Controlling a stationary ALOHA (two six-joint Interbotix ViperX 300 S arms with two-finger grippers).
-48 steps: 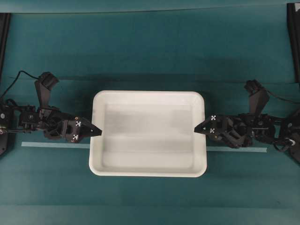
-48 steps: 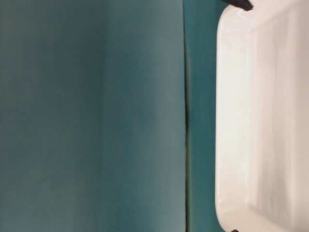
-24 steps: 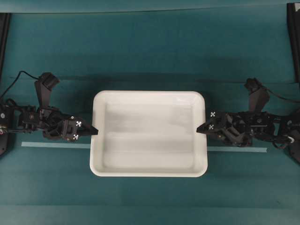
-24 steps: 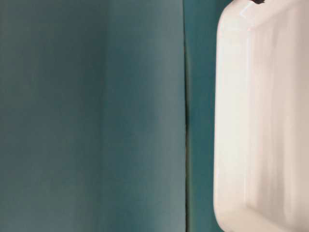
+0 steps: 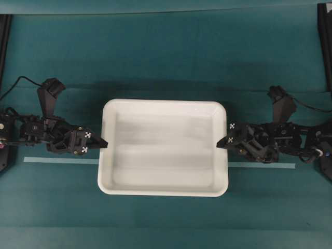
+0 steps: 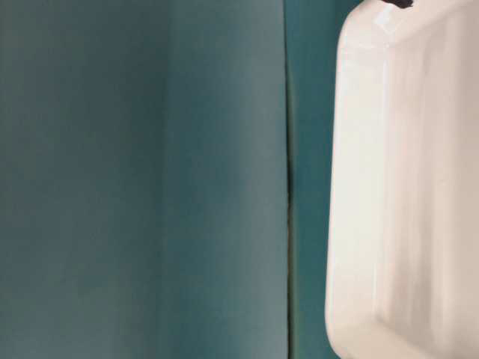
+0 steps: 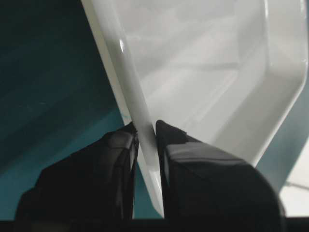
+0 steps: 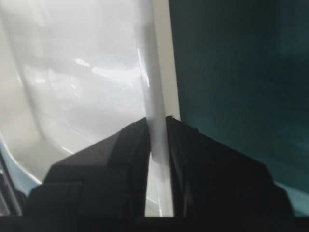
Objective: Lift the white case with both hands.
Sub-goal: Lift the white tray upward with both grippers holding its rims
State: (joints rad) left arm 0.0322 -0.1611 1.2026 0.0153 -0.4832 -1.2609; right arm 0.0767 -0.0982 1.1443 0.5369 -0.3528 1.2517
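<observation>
1. Two grippers clamped on opposite short sides of the white case (image 5: pixel 163 147), at the middle of the teal table (image 5: pixel 166 57).
2. Left gripper (image 5: pixel 104 143) closed on the left rim, one finger (image 7: pixel 120 145) outside the wall, the other inside.
3. Right gripper (image 5: pixel 220 144) pinched on the right rim, fingers (image 8: pixel 130 140) on either side of the thin wall.
4. Pale tape strip (image 5: pixel 59 161) along the table, passing beneath the case, visible on both sides.
</observation>
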